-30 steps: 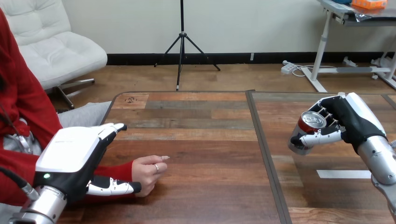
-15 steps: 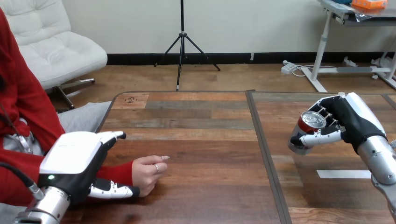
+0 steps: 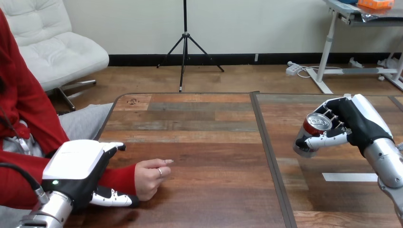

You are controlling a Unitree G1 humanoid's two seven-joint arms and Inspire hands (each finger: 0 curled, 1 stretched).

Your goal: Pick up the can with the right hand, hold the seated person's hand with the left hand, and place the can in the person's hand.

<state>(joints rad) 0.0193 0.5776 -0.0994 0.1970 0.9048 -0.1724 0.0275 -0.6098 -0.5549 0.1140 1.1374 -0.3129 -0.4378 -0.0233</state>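
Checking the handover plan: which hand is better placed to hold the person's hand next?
Left. The left hand sits at the person's red sleeve, just beside the person's hand; the right hand is far across the table, curled round the can.

Person's hand [image 3: 148, 178] on table [image 3: 209, 137] at left; can [image 3: 311, 135] in right hand [image 3: 356, 121], well apart.

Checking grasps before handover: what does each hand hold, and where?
Right hand grips the can round its side. Left hand lies over the person's forearm; a hold cannot be told.
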